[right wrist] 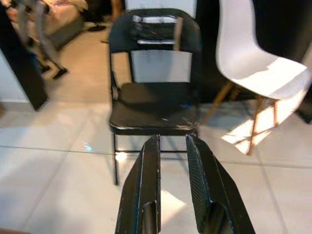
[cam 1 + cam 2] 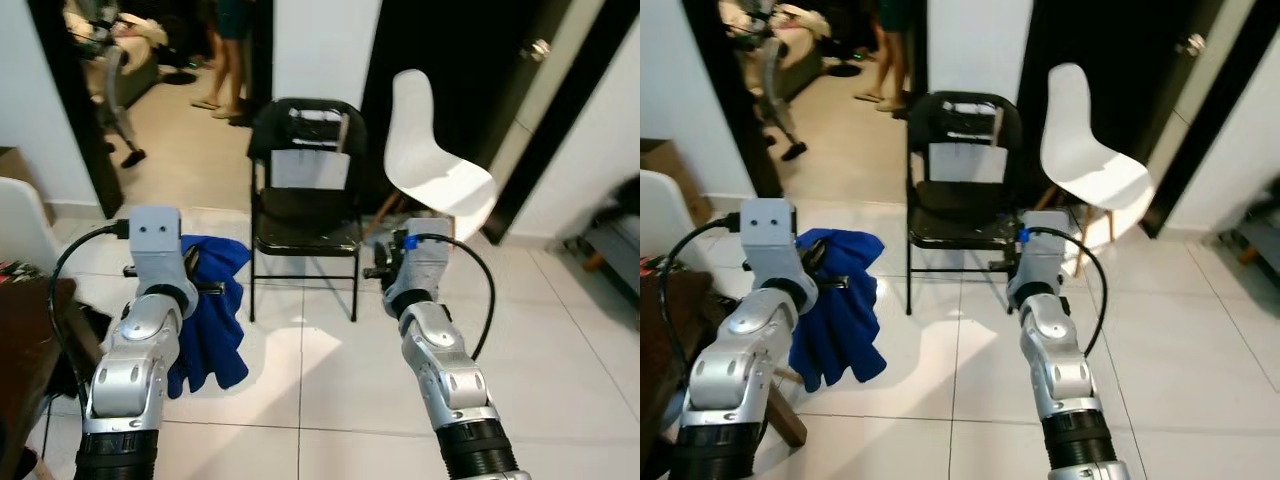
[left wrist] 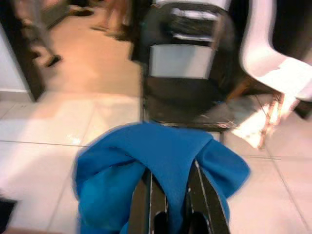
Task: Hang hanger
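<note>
A blue garment [image 2: 215, 320] hangs in folds from my left gripper [image 3: 170, 168], which is shut on its top, with cloth bunched between the fingers. A short black part of the gripper shows against the cloth. My right gripper [image 1: 173, 141] is raised at the same height, a short way to the right. Its fingers stand slightly apart with nothing between them. A black folding chair [image 2: 305, 215] stands on the tiled floor straight ahead of both grippers, with something pale resting on its backrest [image 1: 155, 25].
A white shell chair [image 2: 430, 165] on wooden legs stands right of the black chair, against a dark door. A dark wooden table [image 2: 20, 350] and another white chair [image 2: 20, 225] are at my left. A person's legs [image 2: 228, 60] show in the doorway behind.
</note>
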